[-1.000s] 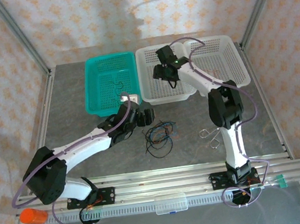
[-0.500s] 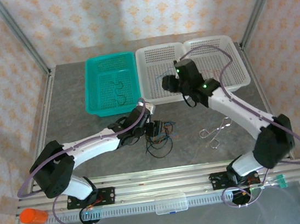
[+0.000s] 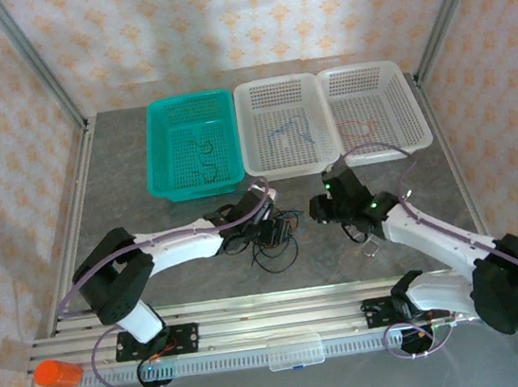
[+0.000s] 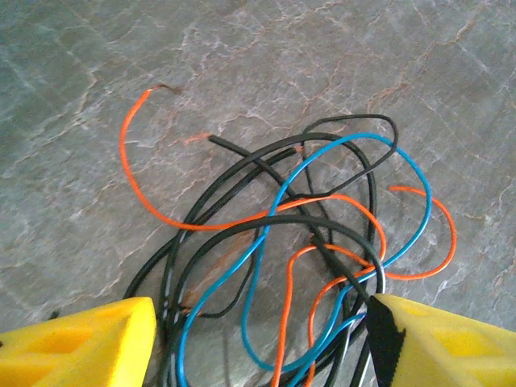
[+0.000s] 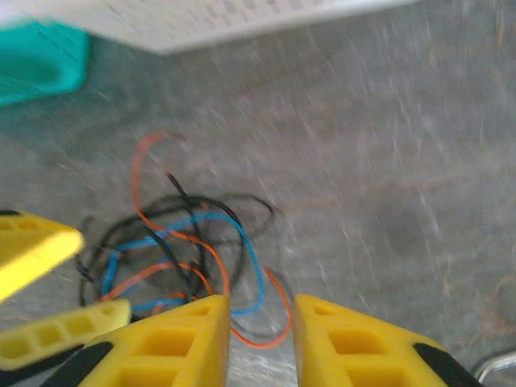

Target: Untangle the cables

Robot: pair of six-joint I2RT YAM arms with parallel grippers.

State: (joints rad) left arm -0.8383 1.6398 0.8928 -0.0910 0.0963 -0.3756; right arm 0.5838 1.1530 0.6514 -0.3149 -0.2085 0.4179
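In front of the middle white basket, we are straddling the tangled black, blue and orange cables (image 4: 282, 234) with the wide-open left gripper (image 4: 258, 339) to pin them, while aiming the right gripper (image 5: 262, 322), fingers narrowly parted and empty, at a strand.

The cables (image 3: 276, 241) lie mid-tabletop (image 3: 125, 192), hemmed in on two sides. The left pincer (image 4: 262, 330) stands over their left part, fingers (image 4: 81, 347) spread wide with strands between them. The right pincer (image 5: 262, 322) hangs just to their right, jaws narrowly apart. Behind the tangle a bare strip runs before the near walls of the green basket (image 3: 192, 192) and the middle white basket (image 3: 289, 167). The tangle's near side is open down to the rail (image 3: 273, 302). The right arm (image 3: 437, 237) crosses the near-right tabletop, over a silver tool (image 3: 370, 245)
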